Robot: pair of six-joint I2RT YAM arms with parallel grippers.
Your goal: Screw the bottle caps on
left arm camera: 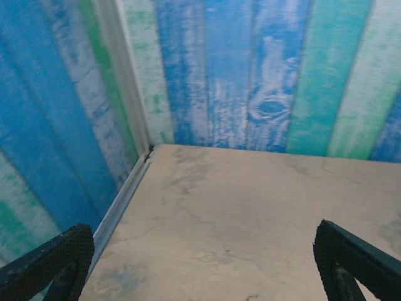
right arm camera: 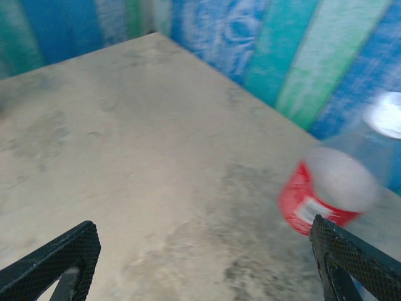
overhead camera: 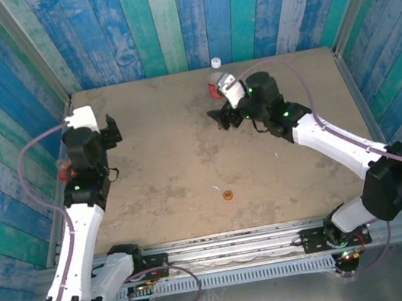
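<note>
Left fingers (left arm camera: 50, 260) and right fingers (right arm camera: 56, 257) stand spread, empty. The blurred red-labelled bottle (right arm camera: 319, 191) is at two o'clock of the right pair; the orange cap (overhead camera: 228, 195) rests on the desk (overhead camera: 165, 164).

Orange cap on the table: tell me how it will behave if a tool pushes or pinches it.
The orange cap looks tiny and plastic, so probably very light; a push would likely skid it across the table. It seems to lie flat, so rolling looks unlikely unless tipped on edge.
</note>
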